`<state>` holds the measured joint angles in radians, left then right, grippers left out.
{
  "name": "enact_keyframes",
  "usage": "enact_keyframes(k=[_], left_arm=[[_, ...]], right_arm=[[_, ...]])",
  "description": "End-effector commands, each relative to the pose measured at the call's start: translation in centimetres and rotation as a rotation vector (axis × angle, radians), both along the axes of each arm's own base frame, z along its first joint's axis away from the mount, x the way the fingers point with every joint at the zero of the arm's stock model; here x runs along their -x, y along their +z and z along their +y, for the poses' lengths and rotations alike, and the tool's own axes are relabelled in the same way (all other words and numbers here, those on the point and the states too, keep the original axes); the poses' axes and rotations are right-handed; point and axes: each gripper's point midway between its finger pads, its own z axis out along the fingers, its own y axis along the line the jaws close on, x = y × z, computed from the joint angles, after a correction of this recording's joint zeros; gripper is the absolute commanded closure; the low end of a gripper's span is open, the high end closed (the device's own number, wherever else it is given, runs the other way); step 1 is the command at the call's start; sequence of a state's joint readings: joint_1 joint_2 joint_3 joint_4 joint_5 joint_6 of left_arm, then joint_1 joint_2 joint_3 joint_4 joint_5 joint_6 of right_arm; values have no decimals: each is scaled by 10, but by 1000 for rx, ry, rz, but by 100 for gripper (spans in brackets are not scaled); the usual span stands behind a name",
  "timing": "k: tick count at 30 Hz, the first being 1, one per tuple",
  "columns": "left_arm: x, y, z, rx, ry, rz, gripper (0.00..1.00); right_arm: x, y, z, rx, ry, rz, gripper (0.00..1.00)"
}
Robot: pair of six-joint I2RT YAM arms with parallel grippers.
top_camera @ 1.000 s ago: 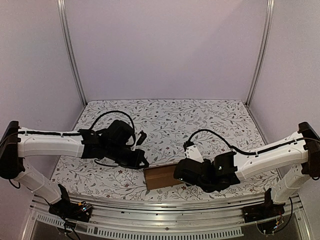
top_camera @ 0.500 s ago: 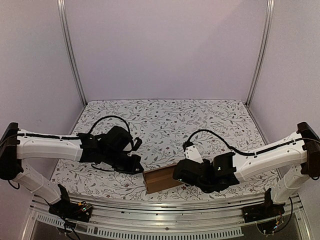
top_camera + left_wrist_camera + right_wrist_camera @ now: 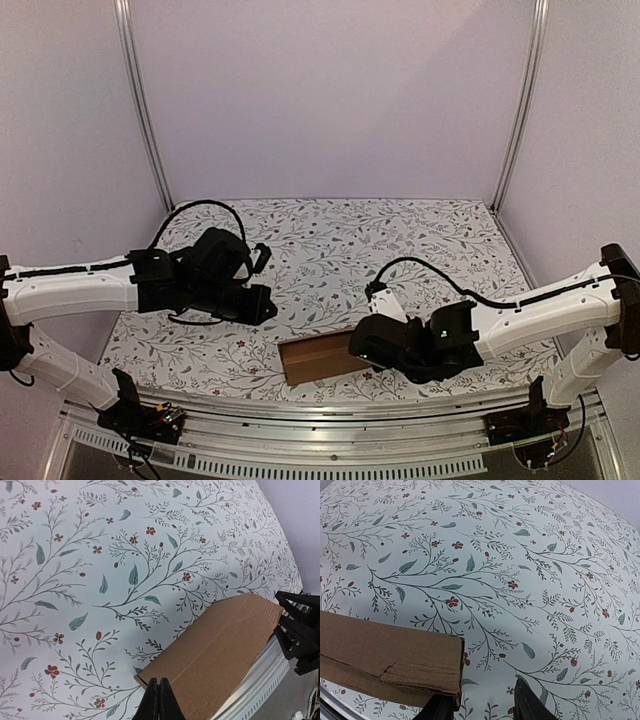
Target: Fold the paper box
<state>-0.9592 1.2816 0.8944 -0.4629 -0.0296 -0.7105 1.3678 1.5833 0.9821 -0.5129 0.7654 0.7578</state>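
The paper box is a small oblong brown cardboard box lying near the table's front edge. It also shows in the left wrist view and in the right wrist view. My left gripper is shut and empty, hovering above and to the left of the box; its tips sit over the box's near corner in the left wrist view. My right gripper is open at the box's right end. Its left finger sits against the box's lower corner and its right finger stands apart over the cloth.
A floral tablecloth covers the table. A metal rail runs along the front edge just below the box. Purple walls and upright metal posts enclose the back and sides.
My left arm has pulled back and to the left, away from the box. The box's left end has shifted a little to the left. The right arm has hardly moved.
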Motion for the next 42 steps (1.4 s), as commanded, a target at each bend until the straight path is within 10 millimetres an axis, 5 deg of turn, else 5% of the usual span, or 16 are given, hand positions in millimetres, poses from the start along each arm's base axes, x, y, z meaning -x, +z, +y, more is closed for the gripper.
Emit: enact_keyframes(k=[1, 13, 21, 23, 32, 42], left_arm=[[-2, 5, -3, -21, -16, -19, 98], [-2, 9, -21, 12, -66, -2, 99], [12, -6, -23, 25, -79, 45, 100], [14, -8, -19, 22, -75, 48, 100], [19, -15, -2, 3, -41, 48, 100], [24, -24, 6, 11, -22, 64, 100]], right_arm=[[3, 26, 2, -43, 34, -6, 58], [17, 72, 17, -189, 186, 11, 57], [6, 103, 48, -283, 206, -83, 99], [3, 106, 58, -298, 212, -111, 100], [-7, 102, 95, -280, 245, -200, 100], [-3, 55, 111, -222, 281, -132, 100]])
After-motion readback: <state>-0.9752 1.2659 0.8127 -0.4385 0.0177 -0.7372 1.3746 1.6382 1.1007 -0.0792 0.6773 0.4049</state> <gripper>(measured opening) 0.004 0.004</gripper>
